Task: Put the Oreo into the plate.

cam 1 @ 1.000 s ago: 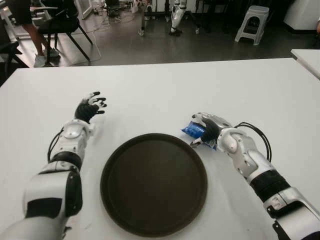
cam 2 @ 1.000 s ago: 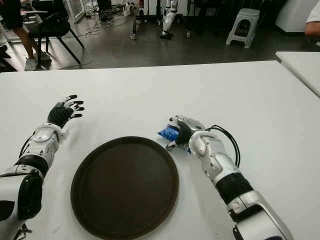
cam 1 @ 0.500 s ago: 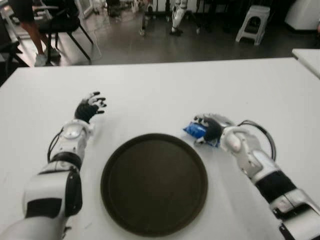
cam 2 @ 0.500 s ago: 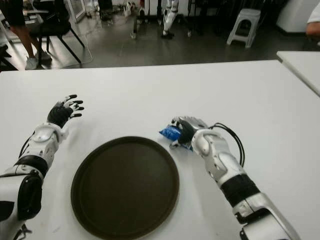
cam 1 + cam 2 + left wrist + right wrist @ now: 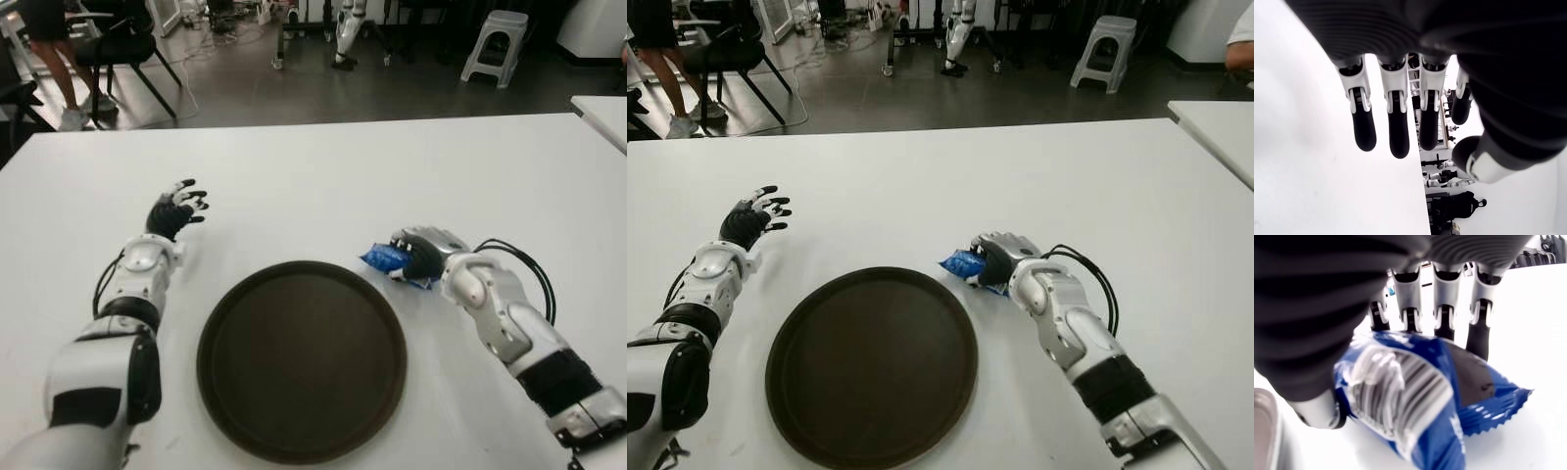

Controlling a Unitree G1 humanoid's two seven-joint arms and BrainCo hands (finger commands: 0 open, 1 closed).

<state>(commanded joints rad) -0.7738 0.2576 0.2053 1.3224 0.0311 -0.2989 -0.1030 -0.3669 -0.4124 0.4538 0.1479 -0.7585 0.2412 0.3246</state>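
The dark round plate (image 5: 302, 358) is sitting nearest, holding nothing. Just beyond its right rim the right hand (image 5: 423, 253) is gripping the blue Oreo packet (image 5: 380, 258) — the forearm has been swinging outward during the last second, while the packet is staying low over the white surface (image 5: 392, 176), so the carry is probably only starting. Farther left, the left hand (image 5: 174, 211) is idling with fingers spread.
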